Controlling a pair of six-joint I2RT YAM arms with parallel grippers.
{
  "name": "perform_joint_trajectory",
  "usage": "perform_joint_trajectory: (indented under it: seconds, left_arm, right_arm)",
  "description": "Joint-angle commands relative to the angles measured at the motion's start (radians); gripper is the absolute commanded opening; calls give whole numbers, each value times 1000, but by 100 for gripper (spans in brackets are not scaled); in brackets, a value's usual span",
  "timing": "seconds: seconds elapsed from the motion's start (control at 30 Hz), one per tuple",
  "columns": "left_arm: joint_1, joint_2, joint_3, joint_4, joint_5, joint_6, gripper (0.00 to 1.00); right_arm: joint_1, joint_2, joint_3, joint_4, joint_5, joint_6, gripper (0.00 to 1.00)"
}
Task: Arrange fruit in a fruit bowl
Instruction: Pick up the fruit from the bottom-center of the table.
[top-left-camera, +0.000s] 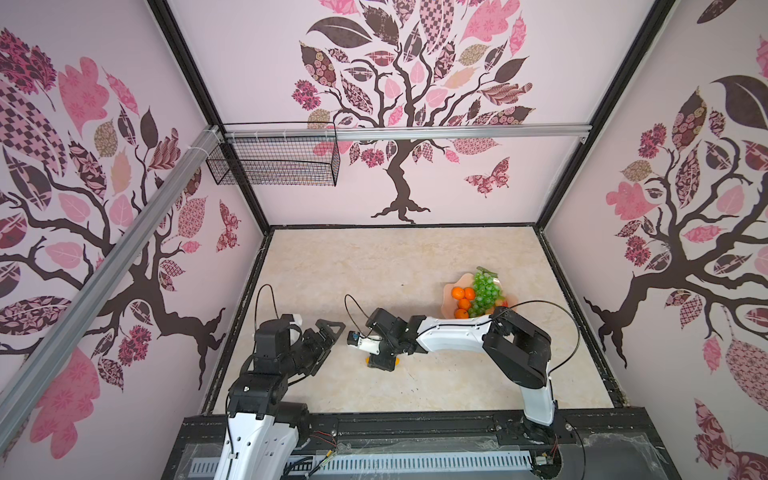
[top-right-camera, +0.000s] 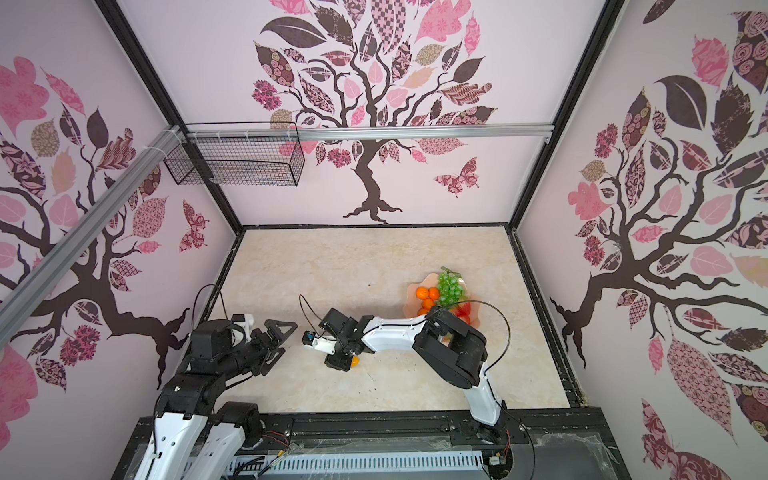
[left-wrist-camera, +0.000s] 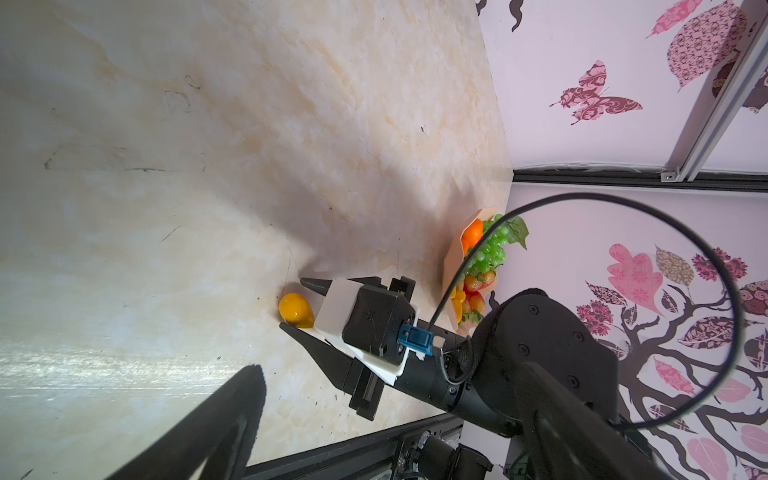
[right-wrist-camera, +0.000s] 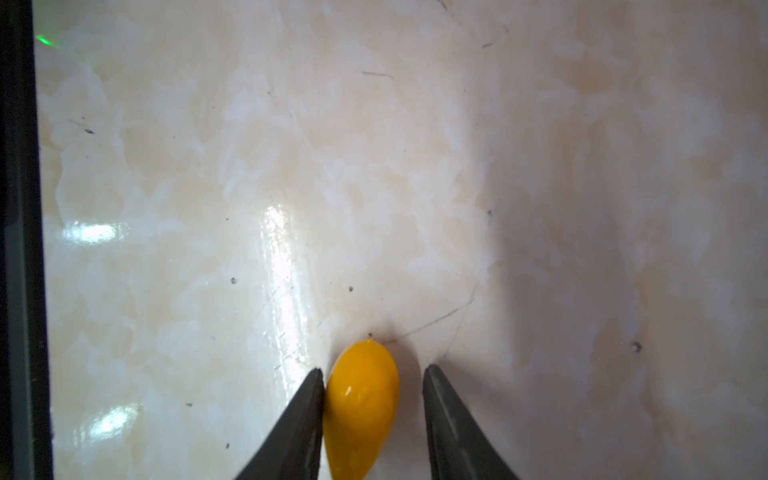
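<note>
I see the small yellow-orange oval toy fruit (top-right-camera: 354, 361) on the marble-look tabletop (top-right-camera: 374, 257), just below centre frame in both top views. It lies between the jaws of the right gripper (right-wrist-camera: 374, 369), touching one and apart from the other. The scalloped translucent peach-pink bowl (top-left-camera: 448, 301) sits right of it and farther back. Inside are a green grape bunch (top-left-camera: 484, 291) and, to its left, round orange tangerines (top-left-camera: 458, 293).

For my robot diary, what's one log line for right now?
step: pick up | right jaws: open around yellow fruit on table | fruit bowl: holds grapes, tangerines, strawberries
</note>
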Motion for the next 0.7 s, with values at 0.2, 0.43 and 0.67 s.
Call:
perform_joint_trajectory:
  seconds: [0.2,0.43,0.67]
  left_arm:
    - [5,-3,-25,26,10,5,98]
    - [4,-3,-27,27,10,6,98]
    - [4,6,4,2,-12,53,98]
  right_arm:
    - [4,42,20,-13,4,-6,37]
    - [4,29,9,6,8,7,34]
    - [2,-37,-25,43,-6,54,32]
